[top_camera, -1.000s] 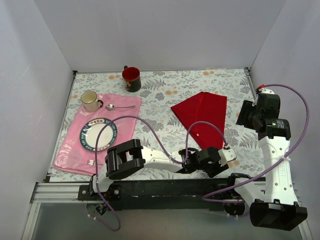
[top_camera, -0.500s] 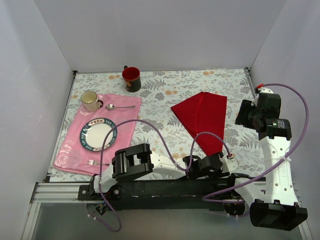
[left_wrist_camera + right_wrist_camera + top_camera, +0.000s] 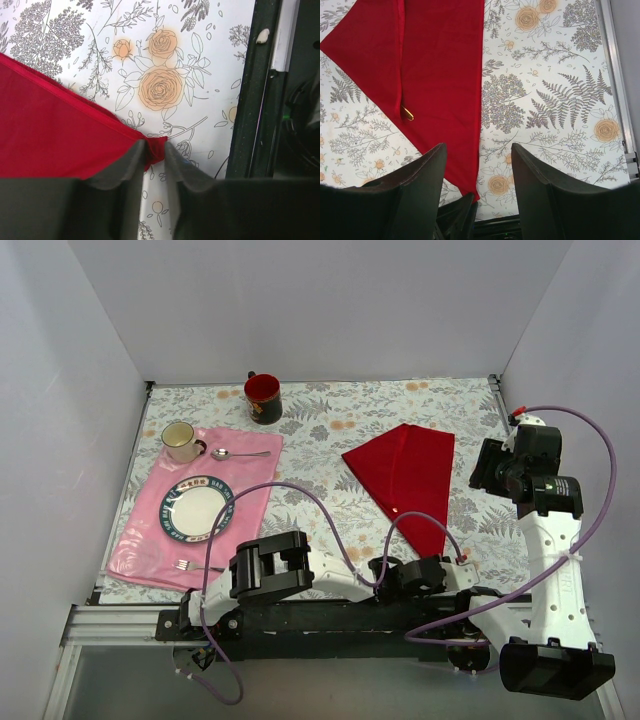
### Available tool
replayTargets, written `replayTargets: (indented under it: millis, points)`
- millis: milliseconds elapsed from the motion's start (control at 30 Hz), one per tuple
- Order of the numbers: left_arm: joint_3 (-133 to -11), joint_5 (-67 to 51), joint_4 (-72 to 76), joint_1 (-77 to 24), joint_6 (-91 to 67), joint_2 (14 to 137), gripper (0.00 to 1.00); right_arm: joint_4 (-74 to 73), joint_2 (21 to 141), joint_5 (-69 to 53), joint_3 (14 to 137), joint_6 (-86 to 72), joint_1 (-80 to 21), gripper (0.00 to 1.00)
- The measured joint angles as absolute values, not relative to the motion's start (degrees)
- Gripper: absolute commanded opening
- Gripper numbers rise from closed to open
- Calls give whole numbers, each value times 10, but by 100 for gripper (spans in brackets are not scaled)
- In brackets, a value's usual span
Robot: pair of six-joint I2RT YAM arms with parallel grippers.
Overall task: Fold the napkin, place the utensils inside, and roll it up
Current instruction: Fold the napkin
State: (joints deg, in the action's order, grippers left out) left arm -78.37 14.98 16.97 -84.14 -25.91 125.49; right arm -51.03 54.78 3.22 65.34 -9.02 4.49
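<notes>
Red napkin (image 3: 405,475) ×1 — gold utensil tip (image 3: 407,114) ×1 | left pincer (image 3: 155,152) pinching napkin | right pincer (image 3: 477,150) spread

A white tabletop (image 3: 330,440) printed with grey ferns and orange roses fills the walled workspace. A bright red napkin (image 3: 410,475), folded into a long triangle, lies right of centre, its narrow tip toward the near edge. A pale pink placemat (image 3: 240,505) lies at the left. A dark mug (image 3: 263,397) stands near the far edge.

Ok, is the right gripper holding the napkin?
No, the right gripper is open, wide apart with nothing held in it; the napkin lies below, untouched by it.
</notes>
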Motion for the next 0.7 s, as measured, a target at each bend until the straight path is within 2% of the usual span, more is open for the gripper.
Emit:
replayTargets:
  millis: [67, 133, 467, 700]
  points:
    - [-784, 155, 173, -842, -256, 1255, 3, -511, 550, 32, 655, -90, 45, 62]
    - [-781, 157, 184, -843, -256, 1255, 0, -511, 551, 32, 656, -90, 45, 62]
    - [-756, 122, 182, -813, -311, 1223, 0, -522, 581, 69, 701, -88, 45, 62]
    - [-754, 32, 169, -706, -419, 1170, 0, -526, 599, 74, 716, -88, 45, 62]
